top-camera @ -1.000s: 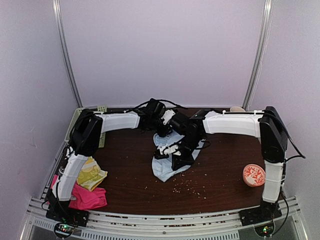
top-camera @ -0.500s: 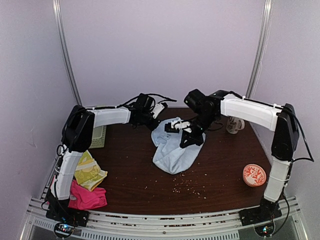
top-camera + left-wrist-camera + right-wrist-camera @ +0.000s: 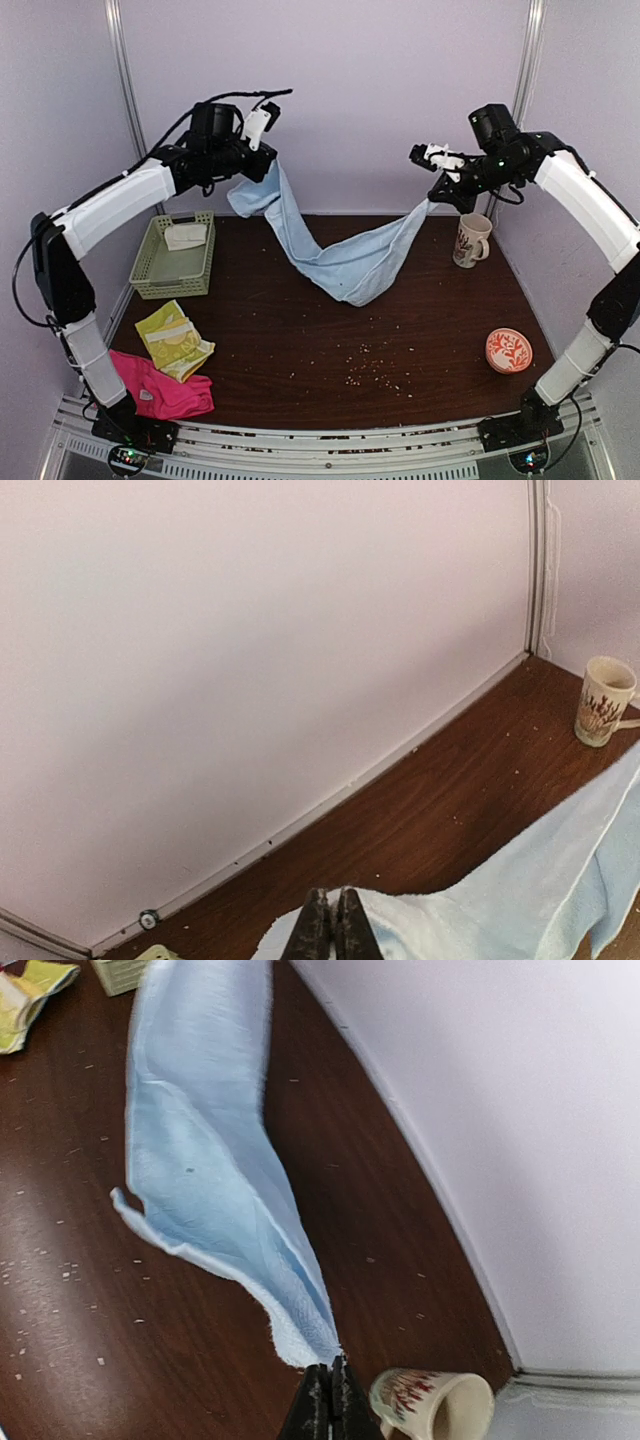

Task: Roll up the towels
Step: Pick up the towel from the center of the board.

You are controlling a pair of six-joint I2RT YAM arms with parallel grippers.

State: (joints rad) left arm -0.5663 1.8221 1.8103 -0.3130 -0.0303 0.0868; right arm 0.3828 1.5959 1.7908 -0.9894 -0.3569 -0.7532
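The pale blue towel (image 3: pixel 345 262) hangs stretched in the air between both grippers, sagging in the middle above the table. My left gripper (image 3: pixel 268 165) is shut on its left corner, high at the back left; the towel shows in the left wrist view (image 3: pixel 520 890). My right gripper (image 3: pixel 432 195) is shut on its right corner, high at the back right; the towel shows in the right wrist view (image 3: pixel 205 1160). A cream-white towel (image 3: pixel 186 236) lies in the basket. A yellow-green patterned towel (image 3: pixel 175 340) and a hot-pink towel (image 3: pixel 160 390) lie at the front left.
A pale green slotted basket (image 3: pixel 150 270) stands at the back left. A patterned mug (image 3: pixel 470 240) stands at the back right, below my right gripper. A round orange patterned dish (image 3: pixel 508 351) sits at the right. Crumbs are scattered on the brown table (image 3: pixel 400 340).
Both arms have risen high and moved apart, lifting the pale blue towel off the table and stretching it between them. The basket and mug are now uncovered.
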